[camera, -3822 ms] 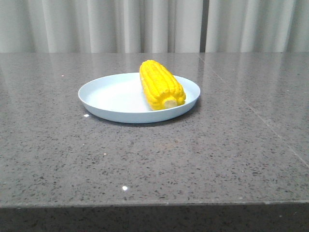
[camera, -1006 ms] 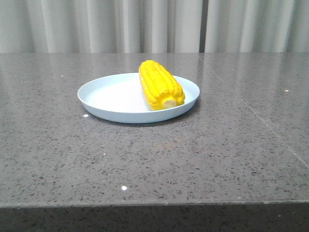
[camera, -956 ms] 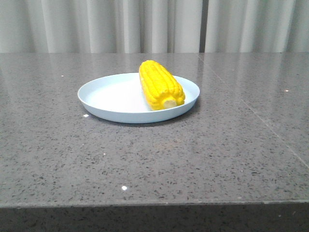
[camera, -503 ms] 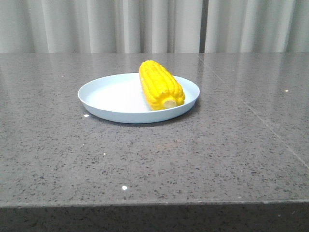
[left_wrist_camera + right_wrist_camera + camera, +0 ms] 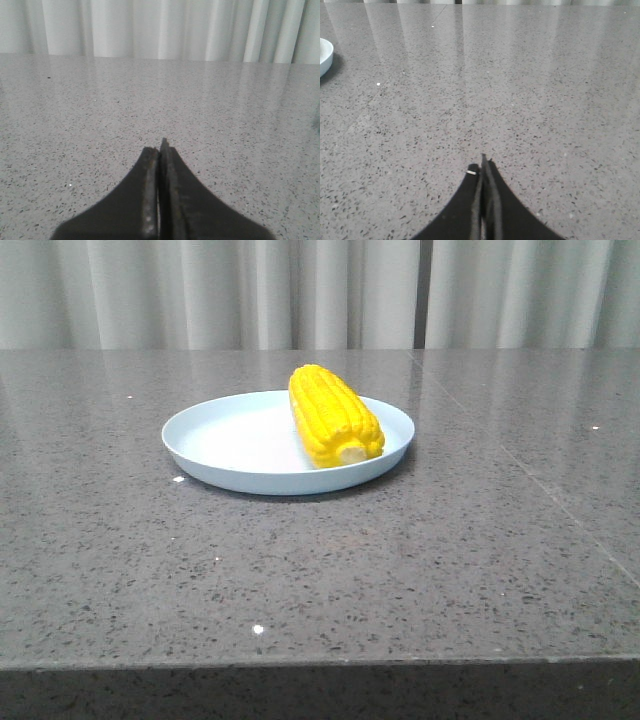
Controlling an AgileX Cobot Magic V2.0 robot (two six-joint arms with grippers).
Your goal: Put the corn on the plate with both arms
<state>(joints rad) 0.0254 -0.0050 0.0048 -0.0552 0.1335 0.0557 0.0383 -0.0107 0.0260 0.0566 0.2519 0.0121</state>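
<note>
We see the corn [image 5: 335, 415] in bright yellow, its kernels running in neat lengthwise rows, with a pale cream stub at the near end. The plate [image 5: 225, 440] under it is a plain pale blue, unmarked, slightly lighter along its rim. The table [image 5: 400, 570] is dark grey stone speckled with fine black and white flecks, crossed by a thin darker seam line, and we note soft pale reflections on its far part. Behind it, the curtain [image 5: 330, 290] hangs in off-white vertical folds with grey shadow stripes. Both the left gripper [image 5: 160, 150] and the right gripper [image 5: 483, 165] are matte black.
</note>
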